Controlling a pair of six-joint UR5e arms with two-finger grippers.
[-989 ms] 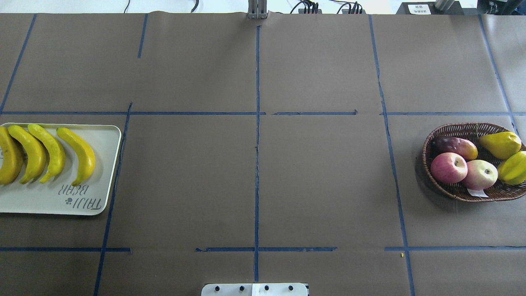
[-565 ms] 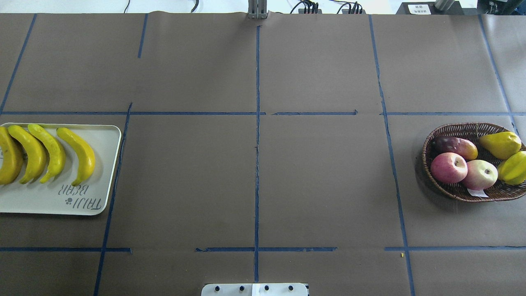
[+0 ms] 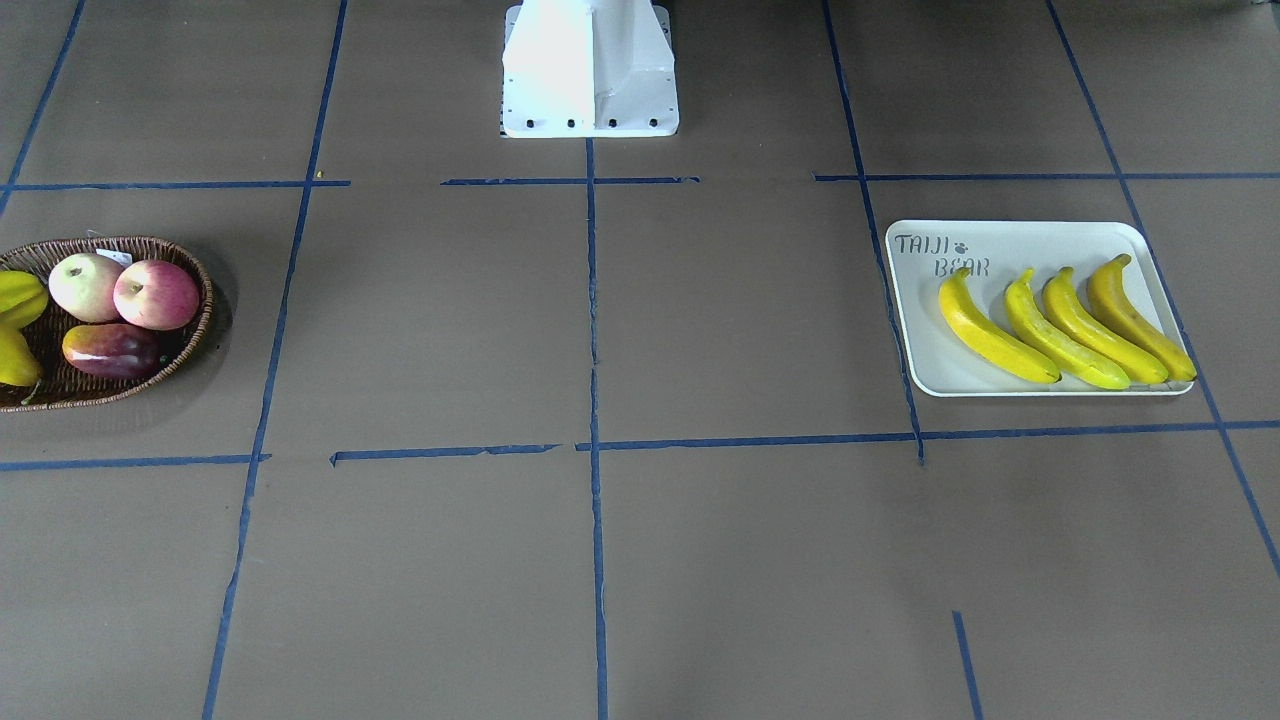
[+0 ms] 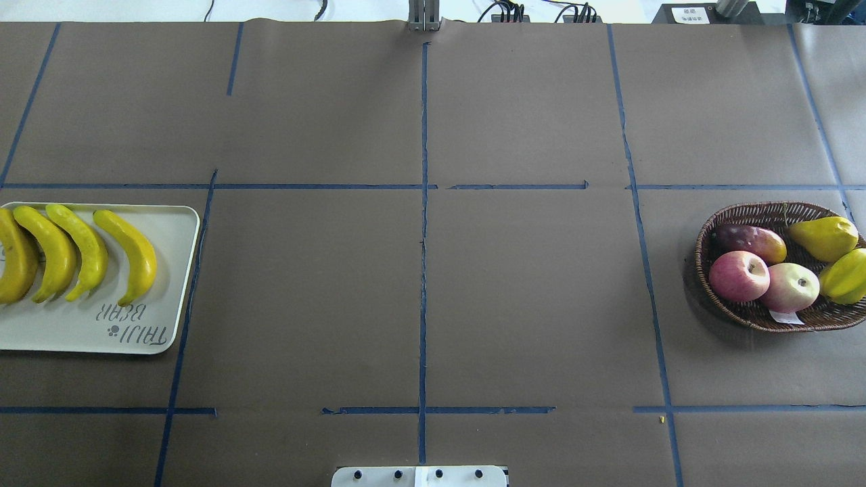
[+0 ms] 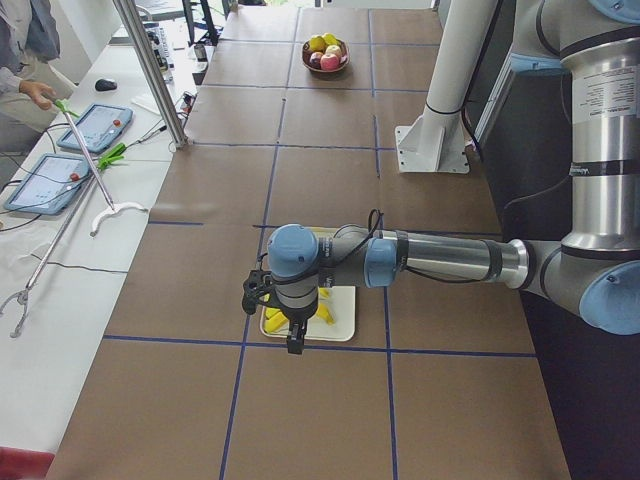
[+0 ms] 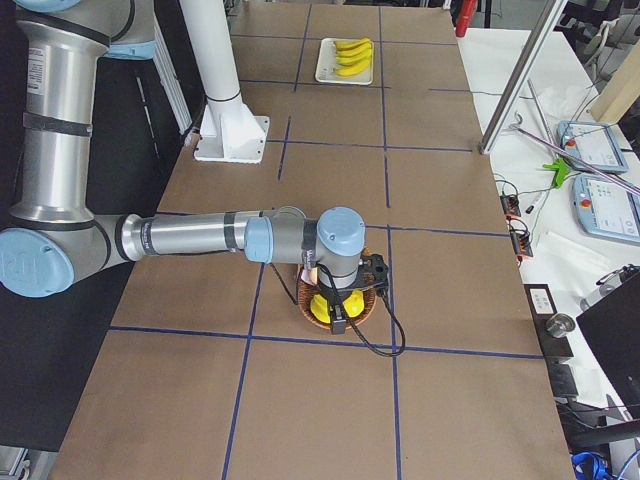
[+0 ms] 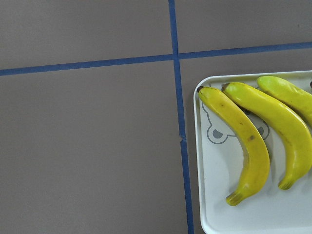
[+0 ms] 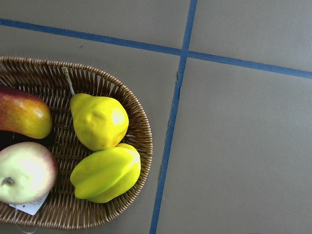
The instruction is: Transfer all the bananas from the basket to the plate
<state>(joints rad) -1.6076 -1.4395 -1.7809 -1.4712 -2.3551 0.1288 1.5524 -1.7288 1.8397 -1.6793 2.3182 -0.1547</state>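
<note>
Several yellow bananas (image 4: 132,253) lie side by side on the off-white plate (image 4: 81,335), also seen in the front view as bananas (image 3: 995,330) on the plate (image 3: 920,340) and in the left wrist view as bananas (image 7: 243,146). The wicker basket (image 4: 751,213) at the far right holds other fruit and no banana shows in it. My left gripper (image 5: 293,340) hangs above the plate; it shows only in the exterior left view, so I cannot tell its state. My right gripper (image 6: 337,320) hangs over the basket (image 6: 372,300); I cannot tell its state either.
The basket holds two apples (image 4: 739,275), a mango (image 4: 751,240), a pear (image 4: 825,237) and a yellow-green starfruit (image 8: 107,173). The white robot base (image 3: 590,70) stands at mid-table. A person's hand (image 5: 40,95) holds a grabber tool by a side table with tablets.
</note>
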